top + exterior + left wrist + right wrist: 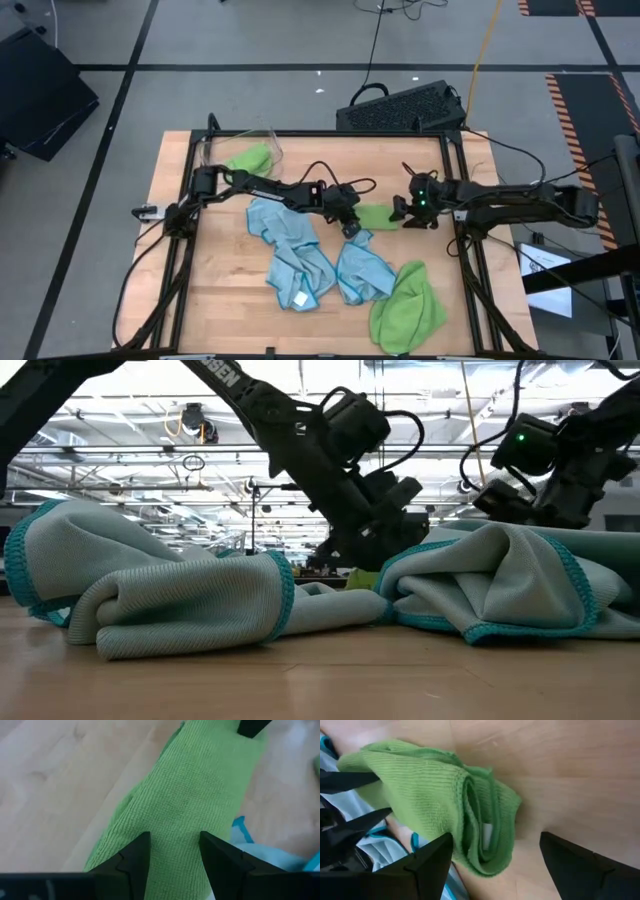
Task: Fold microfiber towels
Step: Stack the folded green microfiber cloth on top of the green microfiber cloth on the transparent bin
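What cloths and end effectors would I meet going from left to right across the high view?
Green towel in the clear bin → crumpled blue towels → left end effector → folded green towel → right end effector; the loose green towel overlaps, left out.

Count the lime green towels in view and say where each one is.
3: one green towel in the clear bin at the far left, one between the two grippers, one crumpled at the near right. Others may be hidden.
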